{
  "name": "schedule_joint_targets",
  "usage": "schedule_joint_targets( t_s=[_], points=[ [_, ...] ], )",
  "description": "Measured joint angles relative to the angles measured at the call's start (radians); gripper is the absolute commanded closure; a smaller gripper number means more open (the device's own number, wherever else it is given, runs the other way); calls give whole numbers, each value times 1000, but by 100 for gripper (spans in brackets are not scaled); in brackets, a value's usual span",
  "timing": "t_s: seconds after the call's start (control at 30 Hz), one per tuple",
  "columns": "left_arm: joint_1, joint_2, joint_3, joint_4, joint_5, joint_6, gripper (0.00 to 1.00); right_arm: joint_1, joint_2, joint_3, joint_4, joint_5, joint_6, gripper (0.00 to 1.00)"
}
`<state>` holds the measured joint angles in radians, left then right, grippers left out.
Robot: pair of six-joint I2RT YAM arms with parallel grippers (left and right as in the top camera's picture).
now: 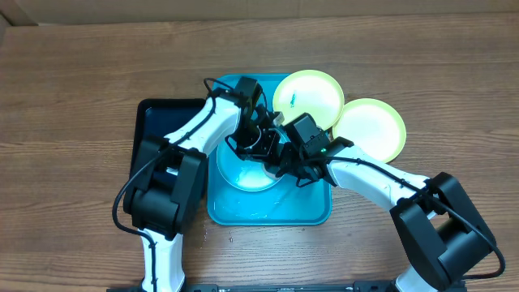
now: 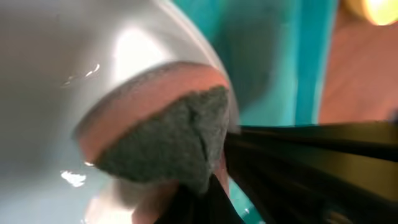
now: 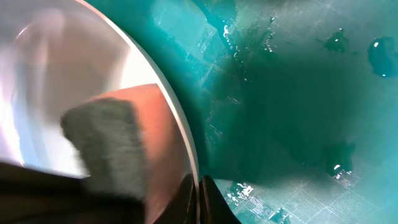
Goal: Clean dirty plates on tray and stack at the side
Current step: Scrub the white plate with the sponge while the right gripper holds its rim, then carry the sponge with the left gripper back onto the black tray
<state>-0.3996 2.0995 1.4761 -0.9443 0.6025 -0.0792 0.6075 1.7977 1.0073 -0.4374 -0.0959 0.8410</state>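
Progress looks past halfway, I judge: two yellow-green plates lie by the tray's far right corner, one over it and the other off to the right, edge to edge, not stacked. The blue plate sits in the tray. My left claw is clamped on a sponge pressed against that plate; my right claw seems pinched on its rim. Stacking remains.

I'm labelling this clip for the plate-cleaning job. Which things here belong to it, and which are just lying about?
Part of the job:
blue tray
light blue plate on it
two yellow-green plates, upper right in the overhead view
sponge, pressed against the light blue plate

Just lying about:
black tray, at the blue tray's left side
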Motion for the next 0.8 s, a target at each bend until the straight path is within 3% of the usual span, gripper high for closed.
schedule_joint_targets(
  t_s=[0.17,0.37,0.6,0.8],
  points=[
    [4,-12,94,-74,-79,1,96,0,0,0,1,-2,0,96],
    [17,-42,105,-115,-359,-70,96,0,0,0,1,-2,0,96],
    [17,-45,15,-60,-546,-151,96,0,0,0,2,-2,0,96],
    [14,-72,-68,32,-592,-206,96,1,0,0,2,-4,0,96]
  ],
)
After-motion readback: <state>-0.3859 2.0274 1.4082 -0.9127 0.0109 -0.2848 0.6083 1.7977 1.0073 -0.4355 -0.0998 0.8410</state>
